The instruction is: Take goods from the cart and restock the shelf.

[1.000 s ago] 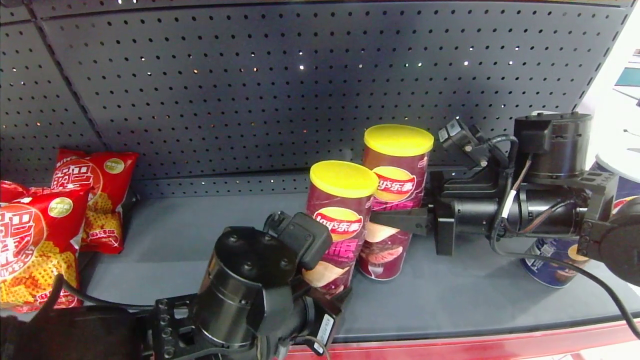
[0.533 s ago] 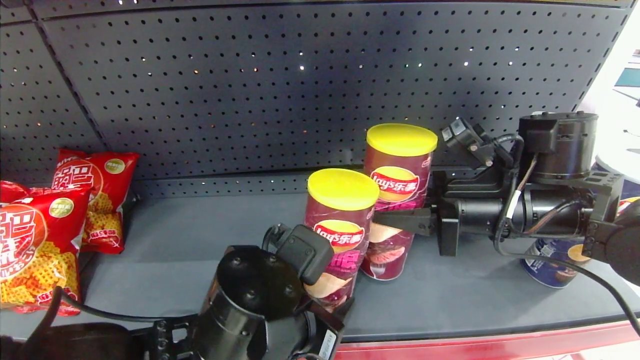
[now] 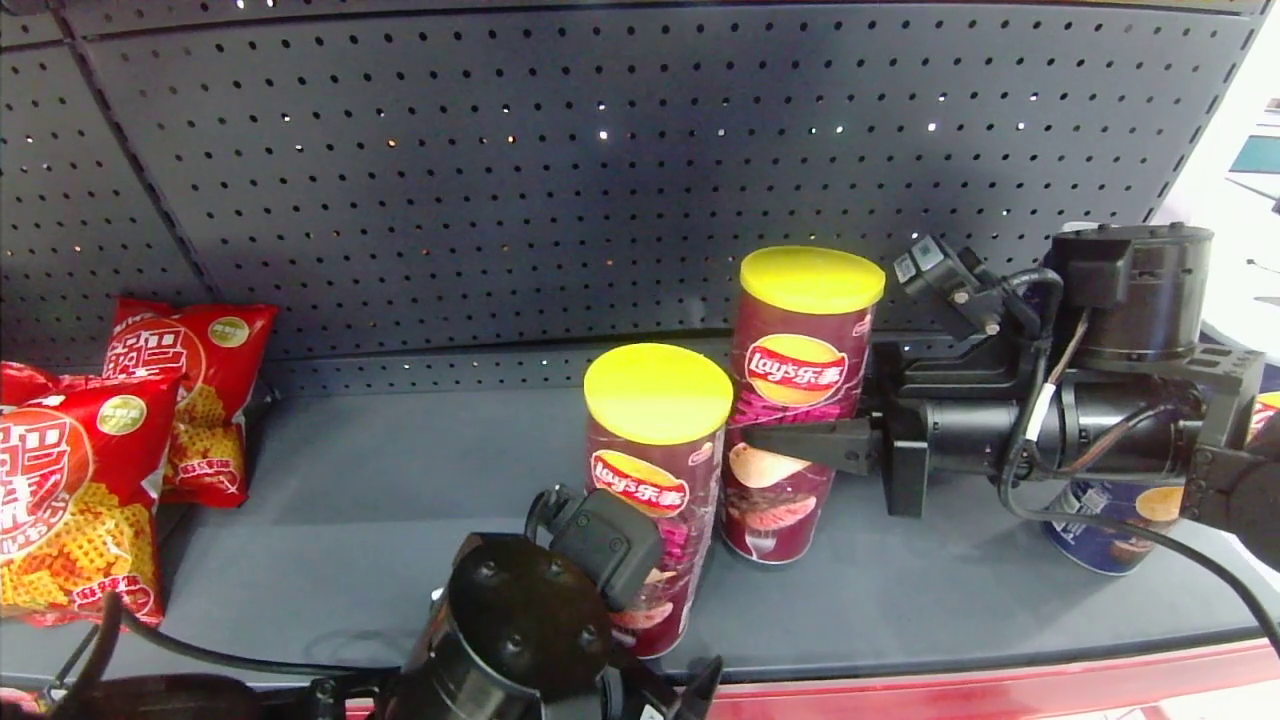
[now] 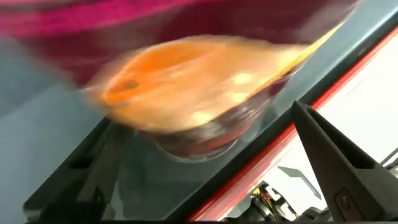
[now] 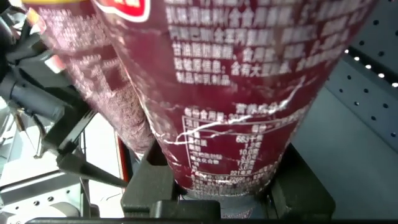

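two maroon chip cans, oval logos forward

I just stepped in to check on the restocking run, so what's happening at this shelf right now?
The right end effector is clamped around the middle of the rear canister, which stands upright on the grey shelf. The left end effector is open around the base of the front canister, which stands upright just beside the other, near the shelf's front edge. Red snack bags sit at the shelf's left end.
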Controlling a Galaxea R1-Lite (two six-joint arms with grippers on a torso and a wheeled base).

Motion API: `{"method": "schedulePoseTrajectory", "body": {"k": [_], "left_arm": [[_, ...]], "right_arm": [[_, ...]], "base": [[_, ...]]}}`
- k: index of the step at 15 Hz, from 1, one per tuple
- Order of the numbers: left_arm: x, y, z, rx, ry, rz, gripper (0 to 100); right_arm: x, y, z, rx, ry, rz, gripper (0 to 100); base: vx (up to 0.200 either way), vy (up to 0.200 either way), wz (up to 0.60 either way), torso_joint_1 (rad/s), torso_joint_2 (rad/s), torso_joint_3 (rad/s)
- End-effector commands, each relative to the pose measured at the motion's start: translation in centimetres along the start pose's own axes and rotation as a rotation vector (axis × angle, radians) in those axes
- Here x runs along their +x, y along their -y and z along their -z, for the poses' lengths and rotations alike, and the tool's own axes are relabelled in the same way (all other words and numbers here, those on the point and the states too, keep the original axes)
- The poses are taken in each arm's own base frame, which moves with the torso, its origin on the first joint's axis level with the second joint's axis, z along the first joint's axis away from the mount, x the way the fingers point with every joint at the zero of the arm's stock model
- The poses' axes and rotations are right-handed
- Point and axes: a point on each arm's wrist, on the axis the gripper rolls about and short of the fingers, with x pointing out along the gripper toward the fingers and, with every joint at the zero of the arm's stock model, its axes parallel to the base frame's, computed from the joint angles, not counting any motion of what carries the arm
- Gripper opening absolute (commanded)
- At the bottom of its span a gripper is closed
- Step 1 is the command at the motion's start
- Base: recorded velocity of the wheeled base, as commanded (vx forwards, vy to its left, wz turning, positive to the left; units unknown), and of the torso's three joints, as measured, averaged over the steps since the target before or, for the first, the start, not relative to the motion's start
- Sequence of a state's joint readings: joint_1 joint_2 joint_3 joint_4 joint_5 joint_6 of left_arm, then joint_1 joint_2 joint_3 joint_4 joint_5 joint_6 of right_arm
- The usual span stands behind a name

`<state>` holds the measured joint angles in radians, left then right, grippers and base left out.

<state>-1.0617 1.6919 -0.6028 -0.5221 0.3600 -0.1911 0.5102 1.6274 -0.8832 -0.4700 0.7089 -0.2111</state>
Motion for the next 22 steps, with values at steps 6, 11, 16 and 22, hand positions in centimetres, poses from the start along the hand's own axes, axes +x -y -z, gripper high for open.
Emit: {"method": "schedulePoseTrajectory", "body": {"k": [6,11,16,22], "left_arm": [[-2.1,-0.8,-1.0,-0.049,0.063,-0.048,100],[-3.7,-0.7,-1.4,-0.057,0.104,-0.024,100],[-5.5,-0.7,-2.0,-0.071,0.157,0.026,100],[-10.6,-2.9,-1.4,-0.111,0.263,0.122,100]], "right_arm": [[0.2,-0.3,0.2,0.003,-0.007,-0.011,0],[0.5,-0.5,0.3,0.004,-0.015,-0.009,0],[0.5,-0.6,0.3,0.004,-0.016,-0.003,0],[0.6,-0.4,0.4,0.008,-0.024,0.013,0]], "base": [[0.000,0.000,0.00,0.000,0.00,0.000],[0.000,0.000,0.00,0.000,0.00,0.000],[0.000,0.000,0.00,0.000,0.00,0.000],[0.000,0.000,0.00,0.000,0.00,0.000]]}}
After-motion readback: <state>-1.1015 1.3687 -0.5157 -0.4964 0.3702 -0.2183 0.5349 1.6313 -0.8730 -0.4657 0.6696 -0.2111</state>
